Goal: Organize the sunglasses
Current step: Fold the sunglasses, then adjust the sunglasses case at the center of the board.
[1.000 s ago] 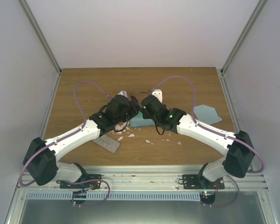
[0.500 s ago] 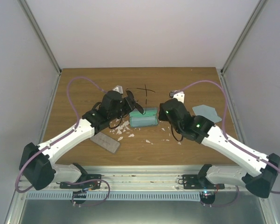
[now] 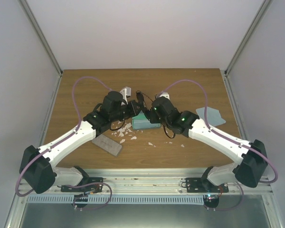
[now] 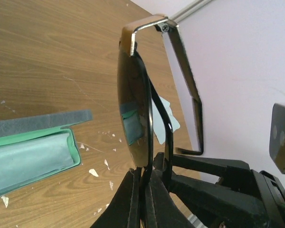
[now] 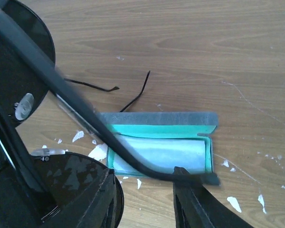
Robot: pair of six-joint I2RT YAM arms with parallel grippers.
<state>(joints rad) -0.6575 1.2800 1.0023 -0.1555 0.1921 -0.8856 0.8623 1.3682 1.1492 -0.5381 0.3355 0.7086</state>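
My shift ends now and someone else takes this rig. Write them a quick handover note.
Left gripper: shut on the sunglasses, lifted off the table.
Right gripper: jaws open, that pair's temple running across them.
Case: open on the table, cloth inside; second case lies closed.
Done: one pair picked up.
To do: put it in the open case. The other pair is not clearly in view; only thin wires show beyond the case.
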